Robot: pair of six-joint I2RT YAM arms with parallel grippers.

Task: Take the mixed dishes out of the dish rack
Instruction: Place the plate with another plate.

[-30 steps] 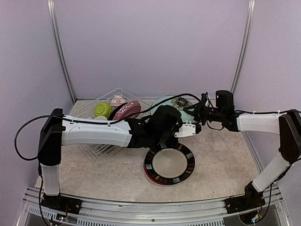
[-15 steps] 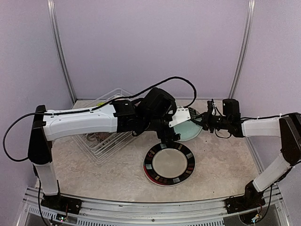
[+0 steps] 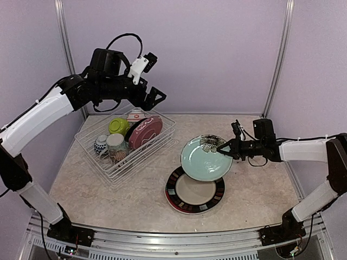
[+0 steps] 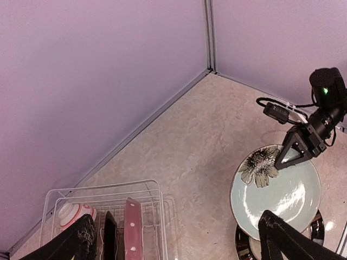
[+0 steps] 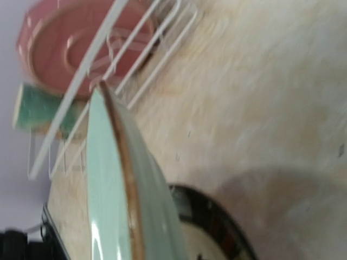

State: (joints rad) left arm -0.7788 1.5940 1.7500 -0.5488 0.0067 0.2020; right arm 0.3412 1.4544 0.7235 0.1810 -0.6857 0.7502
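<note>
Right claw has its jaws pinched on the rim of the pale green round ceramic plate with the dark flower print. It holds the plate tilted, low over the black-rimmed striped round plate, which lies flat near the middle of the table's near edge. Does the green plate's lower rim touch the striped one? It looks like it, but the overhead angle won't settle it and the right wrist view is a blur. Left claw hangs high above the far-left corner, fingers spread wide, nothing between them.

Score as I read it: one plate down, a second out and lined up for stacking. Left to unload in the white wire dish rack at the far-left corner:
- the pink round plate and the dark plate behind it, standing on edge
- the lime green bowl
- the red-and-white patterned bowl, at the rack's far end
- the blue-and-white bowl and the cream patterned mug, toward the left edge

Six pieces left, so well under halfway.

In the way: those pieces sit packed close, with the rack's grid walls all round them. I'd judge the left claw has to drop in from straight above. A black cable loops over the left arm, near the lilac back wall.
</note>
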